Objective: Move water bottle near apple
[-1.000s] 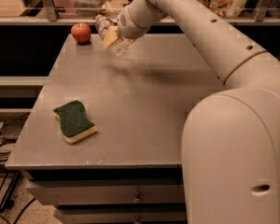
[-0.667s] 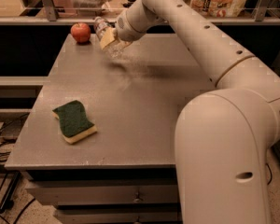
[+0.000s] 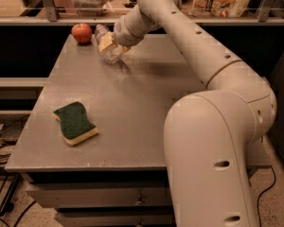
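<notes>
**A:** What has changed in the last second?

**B:** Not much at the top of the frame. The gripper (image 3: 108, 42) has crept a little left and down in the upper-left part of the picture, and the water bottle (image 3: 111, 56) went with it. The apple (image 3: 81, 33) has not budged from the table's far left corner. The bigger change is in the arm (image 3: 194, 46): its bulky lower part has shifted left, baring floor at the lower right.

**A:** And for the task?

**B:** The bottle is already near the apple, just to its right with a small gap between them. By the look of it the carry is nearly over, and the robot is now letting go of the bottle.

**A:** Is the grip firm?

**B:** The gripper is opening around the bottle's upper body, with a yellowish pad next to the plastic. The bottle leans, its neck towards the apple.

**A:** What can't be made out?

**B:** The far finger sits behind the bottle. The cap blurs into the dark background. Whether the bottle's base touches the table (image 3: 146, 93) or hangs just over it cannot be told. The arm's lower part is cut off by the bottom edge. The sponge (image 3: 75, 123) lies well apart, lower left.
</notes>
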### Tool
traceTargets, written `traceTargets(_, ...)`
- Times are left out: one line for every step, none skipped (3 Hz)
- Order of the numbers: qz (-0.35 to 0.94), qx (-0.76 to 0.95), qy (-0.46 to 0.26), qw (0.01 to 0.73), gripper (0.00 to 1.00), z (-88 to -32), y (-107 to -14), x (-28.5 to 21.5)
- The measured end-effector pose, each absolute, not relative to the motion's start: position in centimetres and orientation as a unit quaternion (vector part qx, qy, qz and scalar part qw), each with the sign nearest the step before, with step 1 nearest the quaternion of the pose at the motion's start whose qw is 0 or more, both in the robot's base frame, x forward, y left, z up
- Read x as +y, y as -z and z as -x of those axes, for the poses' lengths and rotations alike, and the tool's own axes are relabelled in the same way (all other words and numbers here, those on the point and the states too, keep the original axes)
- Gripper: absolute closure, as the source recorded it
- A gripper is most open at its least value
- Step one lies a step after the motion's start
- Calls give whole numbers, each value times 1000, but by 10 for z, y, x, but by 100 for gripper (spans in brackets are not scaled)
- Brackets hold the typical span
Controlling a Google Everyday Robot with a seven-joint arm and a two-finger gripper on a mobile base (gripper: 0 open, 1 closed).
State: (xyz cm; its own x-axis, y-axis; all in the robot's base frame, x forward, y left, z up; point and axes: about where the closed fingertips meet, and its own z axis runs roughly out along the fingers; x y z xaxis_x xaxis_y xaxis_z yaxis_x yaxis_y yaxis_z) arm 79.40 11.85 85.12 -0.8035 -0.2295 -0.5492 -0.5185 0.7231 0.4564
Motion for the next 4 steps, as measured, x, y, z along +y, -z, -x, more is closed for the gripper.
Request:
traceTargets(196, 902, -311, 229, 27, -795, -847, 117)
traceTargets(206, 897, -311, 238, 4, -794, -857, 120)
traceTargets(206, 897, -312, 236, 0, -794, -855, 122)
traceTargets(206, 897, -312, 236, 0, -794, -854, 122)
